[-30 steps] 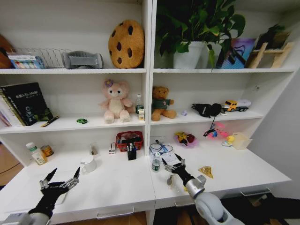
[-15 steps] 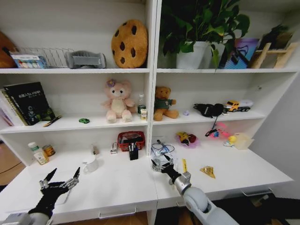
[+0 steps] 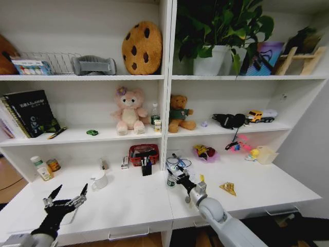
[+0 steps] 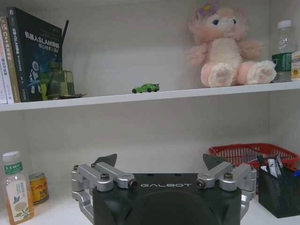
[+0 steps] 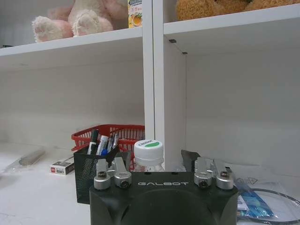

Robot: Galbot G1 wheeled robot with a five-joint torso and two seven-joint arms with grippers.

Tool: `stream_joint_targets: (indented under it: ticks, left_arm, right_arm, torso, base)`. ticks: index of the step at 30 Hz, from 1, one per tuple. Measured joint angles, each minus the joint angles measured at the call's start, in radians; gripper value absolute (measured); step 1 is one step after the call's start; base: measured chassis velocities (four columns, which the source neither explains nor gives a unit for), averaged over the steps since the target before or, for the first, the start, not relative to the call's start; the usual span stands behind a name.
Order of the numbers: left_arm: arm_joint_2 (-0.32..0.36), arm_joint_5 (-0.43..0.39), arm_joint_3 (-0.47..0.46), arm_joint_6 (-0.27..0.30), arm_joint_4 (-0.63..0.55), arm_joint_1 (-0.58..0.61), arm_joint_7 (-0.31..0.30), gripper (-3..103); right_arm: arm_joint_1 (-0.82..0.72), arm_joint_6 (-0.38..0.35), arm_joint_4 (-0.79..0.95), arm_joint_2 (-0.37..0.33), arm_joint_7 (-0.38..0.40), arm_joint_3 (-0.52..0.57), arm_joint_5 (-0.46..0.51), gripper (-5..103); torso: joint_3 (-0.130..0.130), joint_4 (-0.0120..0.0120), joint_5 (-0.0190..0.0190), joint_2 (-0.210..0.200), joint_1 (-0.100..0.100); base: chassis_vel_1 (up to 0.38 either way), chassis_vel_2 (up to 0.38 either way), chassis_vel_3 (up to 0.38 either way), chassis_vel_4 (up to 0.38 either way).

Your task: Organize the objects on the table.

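One green toy car point(image 4: 146, 88), one pink plush toy point(image 3: 126, 111)

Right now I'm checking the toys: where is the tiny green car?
The green toy car sits on the middle shelf in the head view's left bay, between the black book and the pink plush.

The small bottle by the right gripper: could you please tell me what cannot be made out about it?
1. Right wrist view: the body of the right gripper hides the bottle below its cap.
2. Head view: its label is too small to read, and the gripper covers part of it.
3. Both views: whether the gripper touches the bottle cannot be told.
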Motion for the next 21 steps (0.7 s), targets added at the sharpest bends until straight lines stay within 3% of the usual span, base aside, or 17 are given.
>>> stream_joint_targets:
  ticks: [7, 9, 21]
  left_arm:
    - [0.0, 0.0, 0.0, 0.0, 0.0, 0.0, 0.0, 100]
    - [0.0, 0.0, 0.0, 0.0, 0.0, 0.0, 0.0, 100]
    - [0.0, 0.0, 0.0, 0.0, 0.0, 0.0, 0.0, 100]
  right_arm:
    - [-0.011, 0.0, 0.005, -0.003, -0.005, 0.002, 0.001, 42]
    - [-0.035, 0.0, 0.02, -0.006, -0.008, 0.009, 0.003, 31]
    - [-0.11, 0.006, 0.138, -0.036, -0.005, 0.066, 0.033, 30]
  torso:
    - [0.0, 0.0001, 0.0, 0.0, 0.0]
    - [0.0, 0.0, 0.0, 0.0, 0.0]
    - [0.0, 0.0002, 0.0, 0.0, 0.0]
  base:
    - [0.0, 0.0, 0.0, 0.0]
    - [0.0, 0.0, 0.0, 0.0]
    - [0.0, 0.0, 0.0, 0.0]
